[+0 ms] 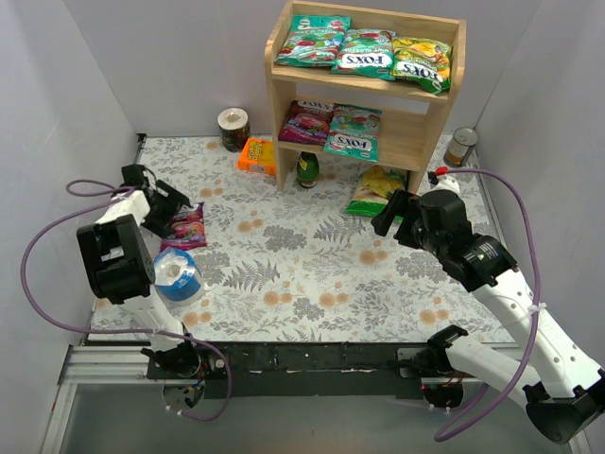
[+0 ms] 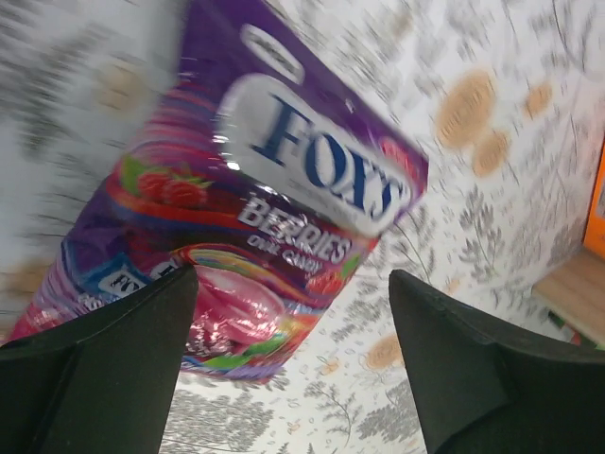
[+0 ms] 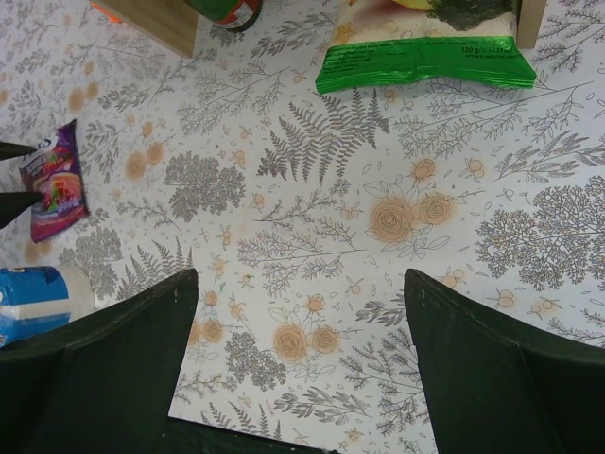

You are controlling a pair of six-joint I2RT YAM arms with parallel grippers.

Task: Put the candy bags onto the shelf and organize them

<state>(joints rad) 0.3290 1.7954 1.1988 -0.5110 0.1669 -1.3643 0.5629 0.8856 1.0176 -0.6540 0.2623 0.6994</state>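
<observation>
The wooden shelf (image 1: 280,90) stands at the back. Its top tier holds two teal candy bags (image 1: 312,40) (image 1: 364,52) and a yellow-green one (image 1: 423,61). Its lower tier holds a purple bag (image 1: 307,121) and a teal bag (image 1: 354,130). A sixth bag, the purple FOX'S berries bag (image 1: 186,225), lies on the table at the left. It also shows in the left wrist view (image 2: 284,180) and the right wrist view (image 3: 57,180). My left gripper (image 1: 173,215) (image 2: 293,322) is open just over its lower end. My right gripper (image 1: 389,216) (image 3: 301,350) is open and empty above the table.
A blue-and-white roll (image 1: 177,274) stands by the left arm. A green-and-yellow snack bag (image 1: 378,189) (image 3: 425,47), a green bottle (image 1: 308,168) and an orange packet (image 1: 257,154) lie by the shelf's foot. A tape roll (image 1: 233,128) and a can (image 1: 461,147) stand at the back.
</observation>
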